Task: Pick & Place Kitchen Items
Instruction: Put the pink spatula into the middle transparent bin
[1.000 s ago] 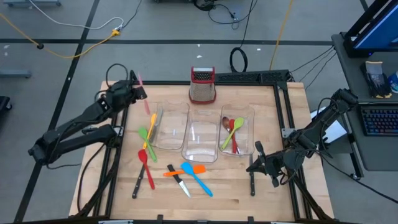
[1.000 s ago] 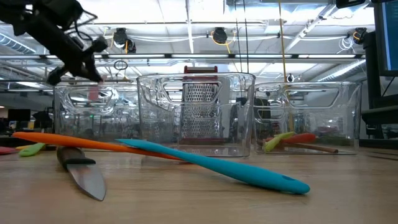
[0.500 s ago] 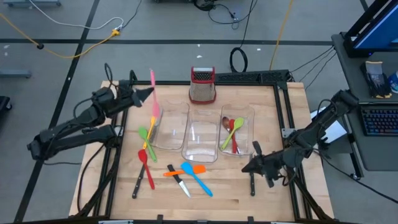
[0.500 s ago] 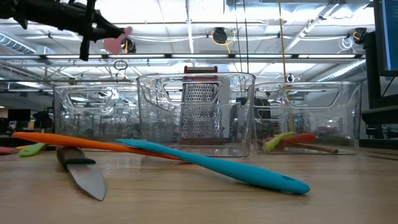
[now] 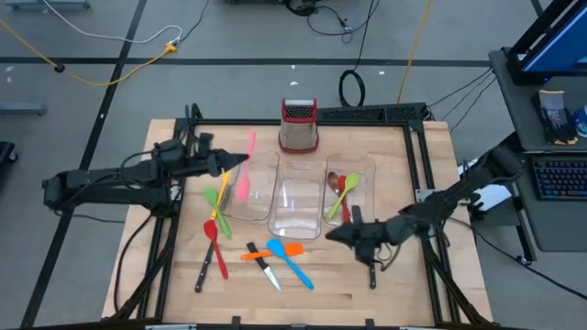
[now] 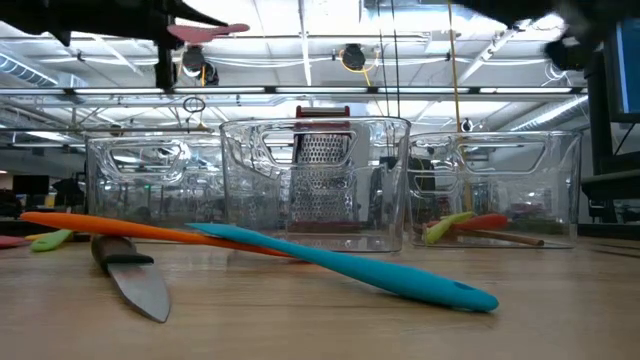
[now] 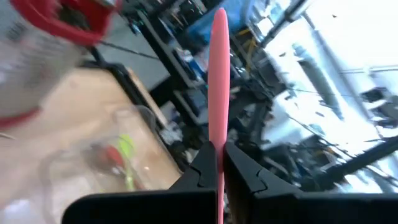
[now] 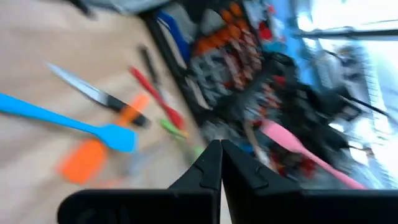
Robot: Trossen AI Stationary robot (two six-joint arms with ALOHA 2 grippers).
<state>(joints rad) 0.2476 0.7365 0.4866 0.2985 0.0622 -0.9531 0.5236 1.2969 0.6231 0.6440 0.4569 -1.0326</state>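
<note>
The left gripper (image 5: 223,163) has its jaws clenched on the handle of a pink spatula (image 5: 245,167), carrying it level and well above the left clear bin (image 5: 260,158), probably to bring it over to the right gripper for a handover. The right gripper (image 5: 336,233), jaws closed on nothing, hangs over the bench (image 5: 174,284) just beside the right bin (image 5: 370,170), near the blue spatula (image 5: 292,262), orange spatula (image 5: 275,250) and knife (image 5: 264,267). Open wood lies toward the front edge.
</note>
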